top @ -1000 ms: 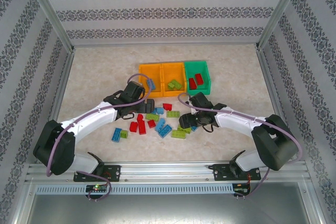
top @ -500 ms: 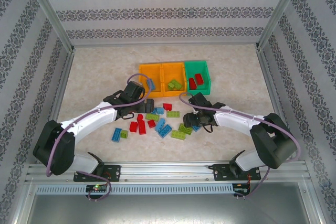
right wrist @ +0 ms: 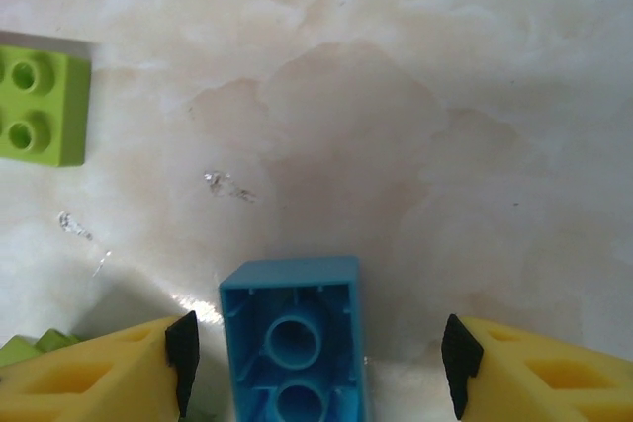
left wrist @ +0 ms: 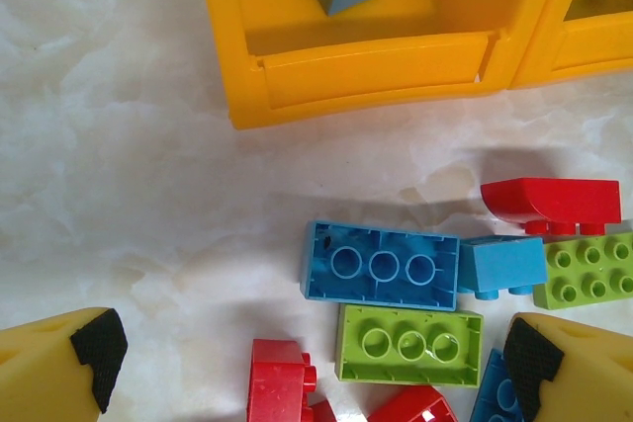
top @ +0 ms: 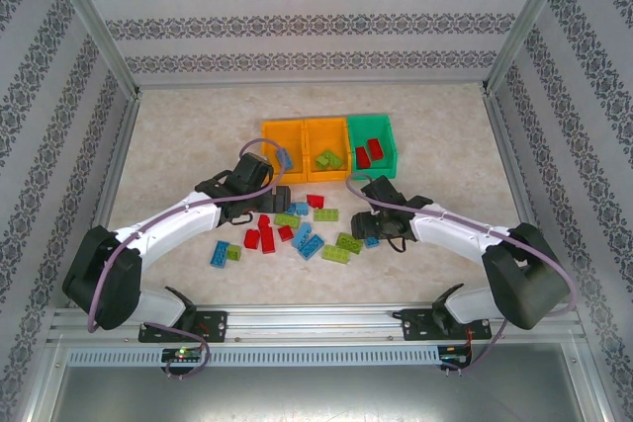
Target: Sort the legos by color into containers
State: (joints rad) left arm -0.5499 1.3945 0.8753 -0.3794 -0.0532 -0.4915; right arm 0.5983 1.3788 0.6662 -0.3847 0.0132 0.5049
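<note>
L gripper (left wrist: 315,358) is held wide open, nothing grasped, above loose legos (top: 309,241) just in front of the containers (top: 326,121). R gripper (right wrist: 318,361) is spread astride a blue brick (right wrist: 292,343), underside up on the table (right wrist: 396,96); pads aren't touching it.

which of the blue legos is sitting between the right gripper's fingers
The upturned blue brick, hollow side showing: the right gripper straddles it, jaws open, with a gap on each side. The other blue bricks lie further left.
</note>
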